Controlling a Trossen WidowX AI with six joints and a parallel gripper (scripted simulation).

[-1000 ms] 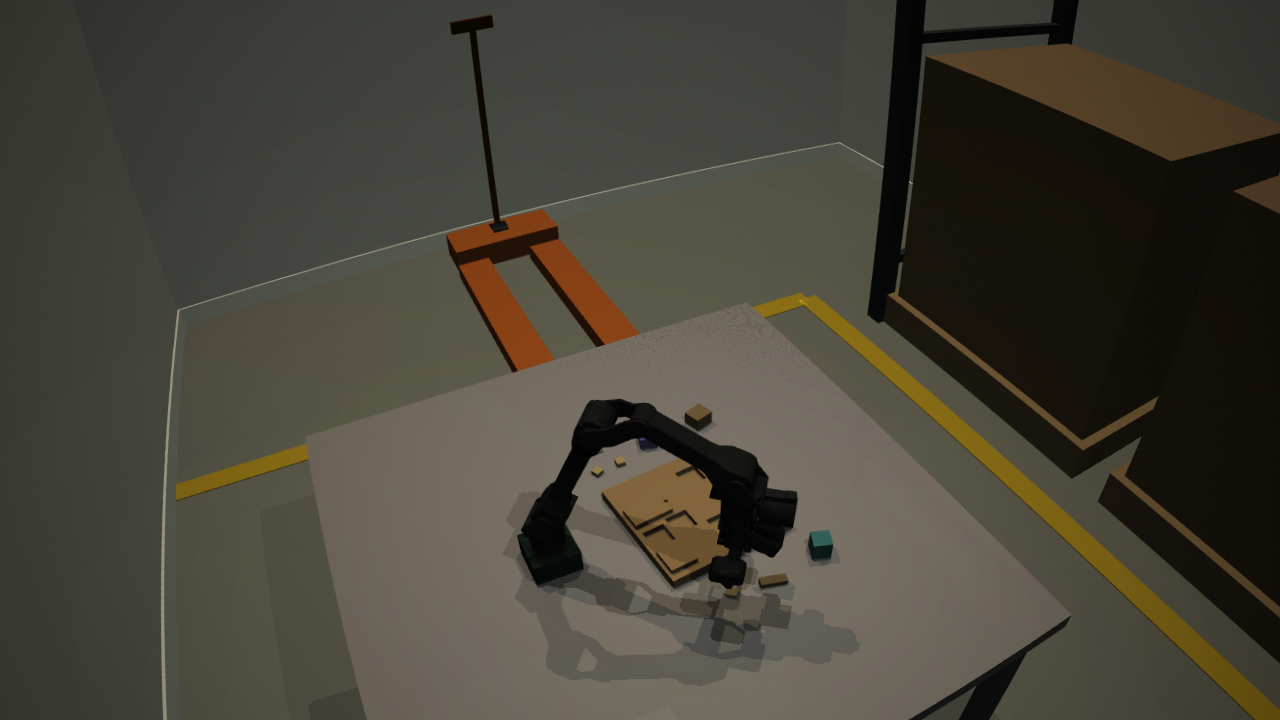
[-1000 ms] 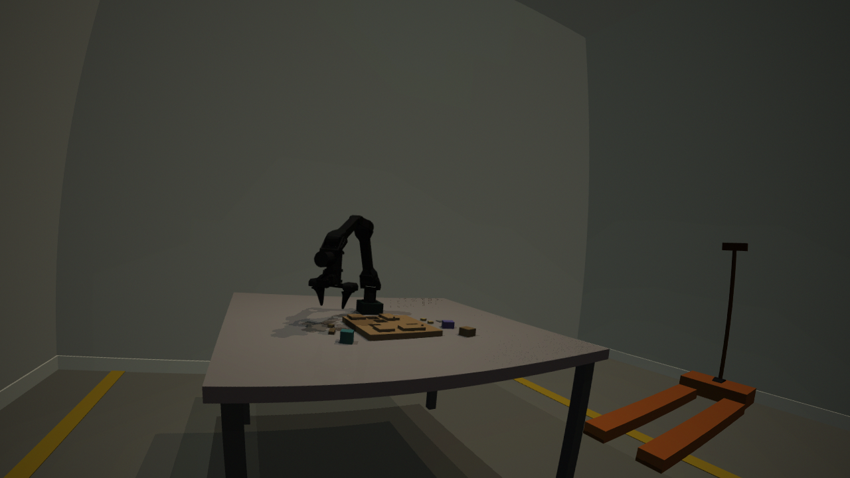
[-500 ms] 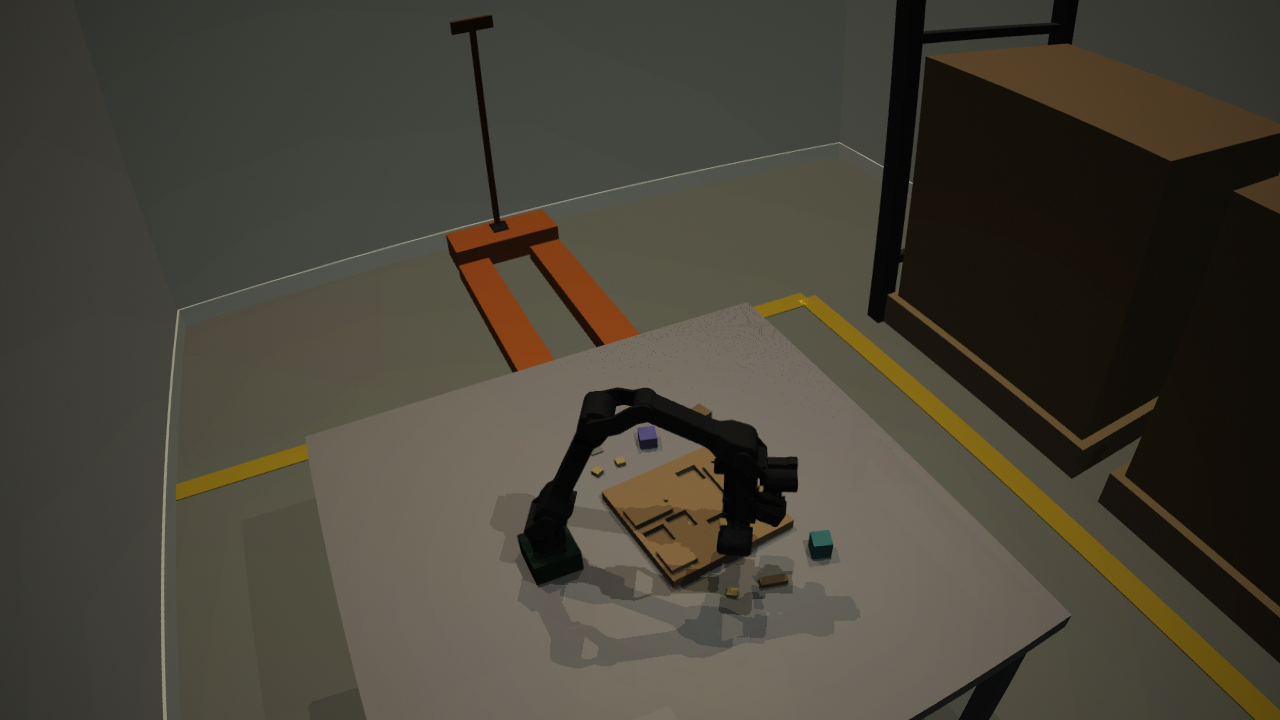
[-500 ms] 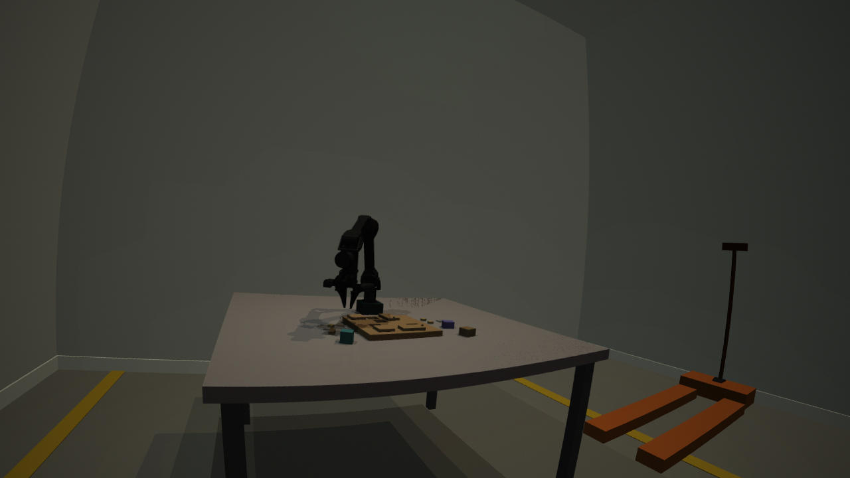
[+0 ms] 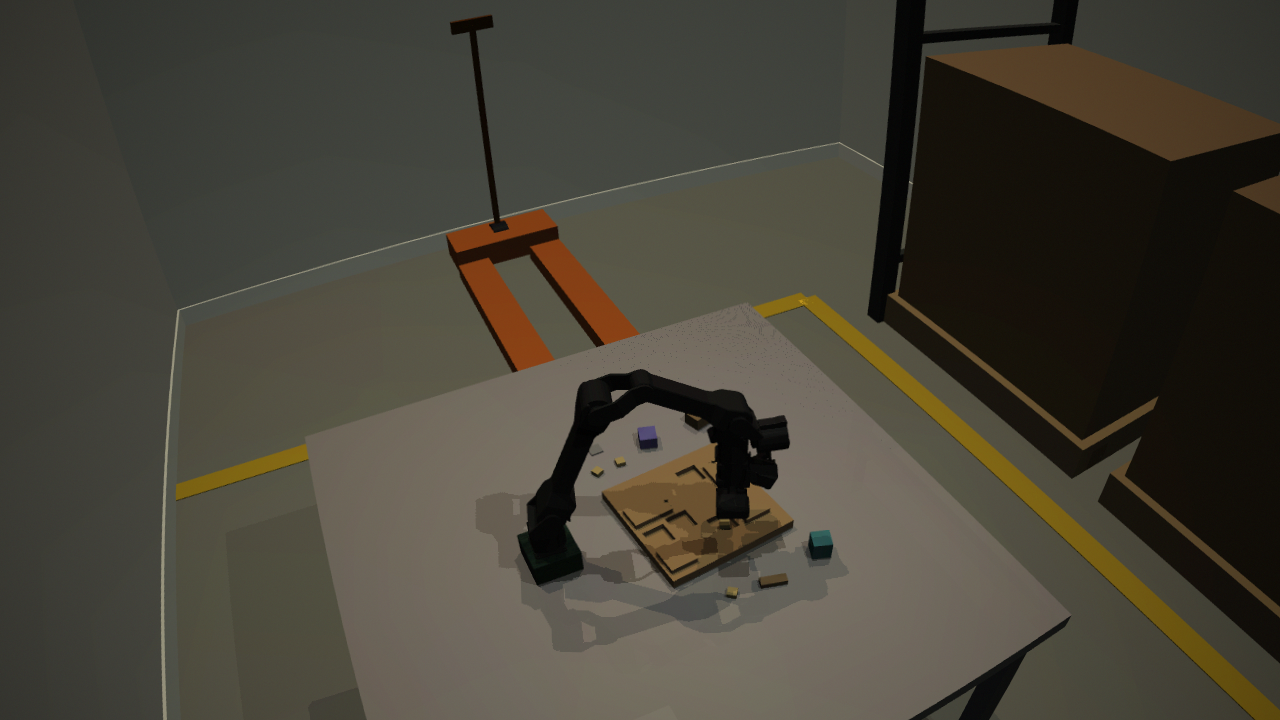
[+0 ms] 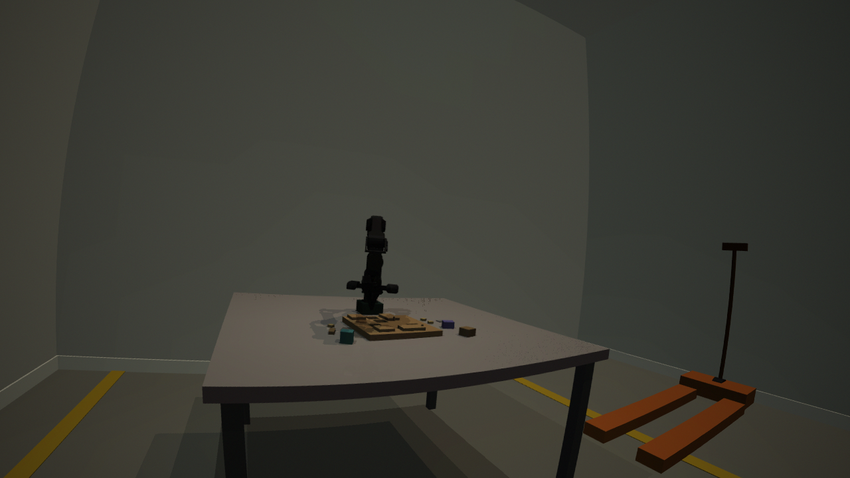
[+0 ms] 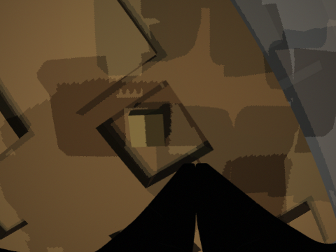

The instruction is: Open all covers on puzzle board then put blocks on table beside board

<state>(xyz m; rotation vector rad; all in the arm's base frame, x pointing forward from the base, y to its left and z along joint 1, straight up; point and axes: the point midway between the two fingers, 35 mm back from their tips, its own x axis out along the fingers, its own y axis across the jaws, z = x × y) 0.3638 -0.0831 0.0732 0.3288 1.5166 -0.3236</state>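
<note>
My gripper [image 6: 372,305] [image 7: 194,175] is shut and empty above the wooden puzzle board [image 5: 651,488] [image 6: 416,334] [image 7: 80,182]. In the wrist view, a small yellowish block [image 7: 137,131] sits in a square well ahead of and left of the fingertips. Raised plates, apparently covers, stand on the board, one [image 5: 678,561] at its near corner and another [image 6: 411,327] on its right in the exterior view. A teal cube [image 5: 820,543] [image 6: 346,336], a purple block [image 5: 647,437] [image 6: 447,324] and a brown block [image 5: 695,420] [image 6: 467,330] rest on the table. The arm hides part of the board.
A brown bar [image 5: 773,580] and a small yellow block [image 5: 731,591] lie near the board's front edge. Two little yellow pieces [image 5: 597,471] [image 5: 619,461] and a flat grey piece [image 5: 596,450] lie behind the board's left side. The table [image 5: 429,501] [image 6: 285,362] carries everything.
</note>
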